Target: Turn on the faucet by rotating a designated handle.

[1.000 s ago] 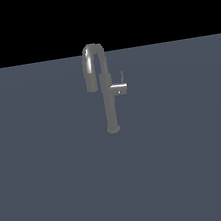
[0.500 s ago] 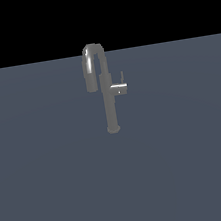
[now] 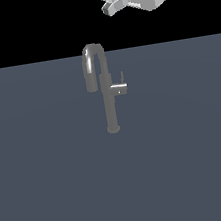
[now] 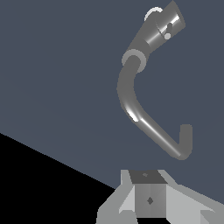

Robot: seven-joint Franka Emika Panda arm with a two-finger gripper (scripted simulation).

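Exterior view: gripper [image 3: 114,4], jaw state unreadable, hangs well above faucet [image 3: 108,97]; approach step; next, descend to handle [image 3: 118,88].

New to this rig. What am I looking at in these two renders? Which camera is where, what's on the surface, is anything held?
Both are simulator renders of one Franka Panda arm. The exterior view comes from a camera off the arm: a grey faucet stands upright on a flat dark surface, with a gooseneck spout on top and a short handle jutting from the column toward the exterior view's right. The white shape at the top edge is the end of the arm, with its tool high above the faucet and apart from it.

The wrist view comes from a camera on the arm, looking down over the tool at the same faucet. Nothing is held. Whether the tool is open or shut cannot be told. Nothing else shows on the surface.
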